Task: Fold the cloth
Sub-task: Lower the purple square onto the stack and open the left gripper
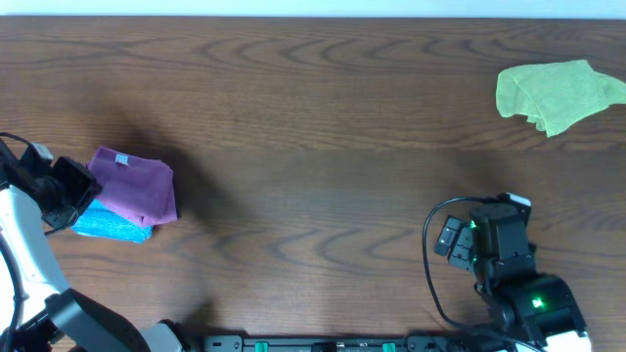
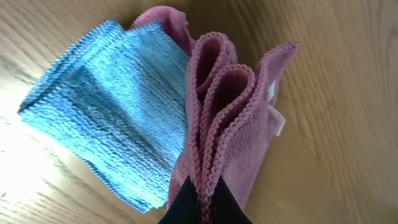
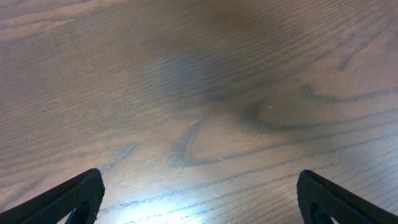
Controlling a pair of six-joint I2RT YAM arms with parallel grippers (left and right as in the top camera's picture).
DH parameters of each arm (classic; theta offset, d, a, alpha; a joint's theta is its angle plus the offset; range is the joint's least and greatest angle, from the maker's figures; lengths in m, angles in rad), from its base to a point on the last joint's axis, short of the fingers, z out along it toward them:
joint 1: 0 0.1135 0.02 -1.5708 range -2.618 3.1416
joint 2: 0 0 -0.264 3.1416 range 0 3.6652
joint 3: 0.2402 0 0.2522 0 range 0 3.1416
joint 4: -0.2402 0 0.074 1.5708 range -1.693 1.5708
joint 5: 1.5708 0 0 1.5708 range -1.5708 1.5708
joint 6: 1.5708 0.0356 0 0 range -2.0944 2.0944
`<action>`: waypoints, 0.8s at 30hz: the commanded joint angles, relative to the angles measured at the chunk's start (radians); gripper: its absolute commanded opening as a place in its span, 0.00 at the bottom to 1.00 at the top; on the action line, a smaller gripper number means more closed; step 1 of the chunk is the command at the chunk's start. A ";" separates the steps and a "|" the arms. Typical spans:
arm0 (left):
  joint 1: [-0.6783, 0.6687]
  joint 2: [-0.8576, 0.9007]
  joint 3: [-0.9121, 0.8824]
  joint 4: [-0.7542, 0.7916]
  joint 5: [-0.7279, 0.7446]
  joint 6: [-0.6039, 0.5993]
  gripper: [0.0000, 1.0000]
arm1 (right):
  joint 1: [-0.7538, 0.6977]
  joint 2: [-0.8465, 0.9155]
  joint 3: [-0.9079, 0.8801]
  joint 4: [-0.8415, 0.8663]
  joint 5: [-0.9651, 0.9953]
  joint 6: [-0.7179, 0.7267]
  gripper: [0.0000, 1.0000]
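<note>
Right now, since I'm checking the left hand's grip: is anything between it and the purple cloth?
Nothing visible. The left hand is shut on the purple cloth, pinching its bunched edges. The blue cloth lies beside and partly under it, not between.

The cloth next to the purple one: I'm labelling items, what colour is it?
The neighbouring cloth is light blue, clearest in the left wrist view.

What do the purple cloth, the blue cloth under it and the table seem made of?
Purple cloth: matte microfibre-like fabric, fuzzy pile, stitched wavy edges. Blue cloth: similar fabric, ribbed looped texture. Table: wood or wood-look laminate, grain lines, slight sheen.
</note>
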 commanded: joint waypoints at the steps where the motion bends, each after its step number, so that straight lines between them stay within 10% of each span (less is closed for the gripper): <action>1: 0.011 -0.018 0.027 0.000 -0.053 0.014 0.06 | -0.008 -0.006 -0.006 -0.001 0.017 0.014 0.99; 20: 0.080 -0.016 -0.002 0.006 -0.065 0.006 0.06 | -0.008 -0.006 -0.006 -0.001 0.017 0.014 0.99; 24: 0.080 -0.016 -0.002 0.008 -0.065 0.006 0.36 | -0.008 -0.006 -0.006 -0.001 0.017 0.014 0.99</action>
